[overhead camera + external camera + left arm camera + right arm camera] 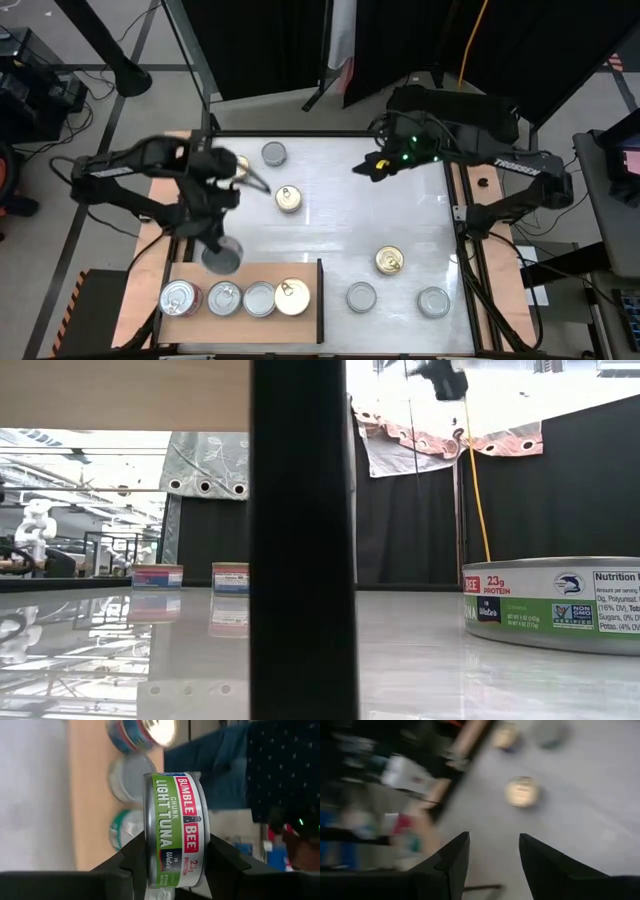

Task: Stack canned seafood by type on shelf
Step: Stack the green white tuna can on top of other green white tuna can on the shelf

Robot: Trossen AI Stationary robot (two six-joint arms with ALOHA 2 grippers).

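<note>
- We see the left end effector (172, 865) clenched on a green-labelled tuna tin (173, 827), held roughly flat just above the far rim of the shelf (300, 322).
- On the shelf four tins sit in a row: three silver-lidded (219, 298) and one gold-lidded (292, 296) at the right end.
- The shelf's dark upright edge (320, 298) stands at its right, between the row and the loose tins.
- Loose tins lie on the tabletop (340, 200): a gold one (289, 198) near the left arm, another gold (390, 261), and silver ones (361, 296) to the right.
- The right end effector (492, 855) hovers released over the far right, gripping nothing.
</note>
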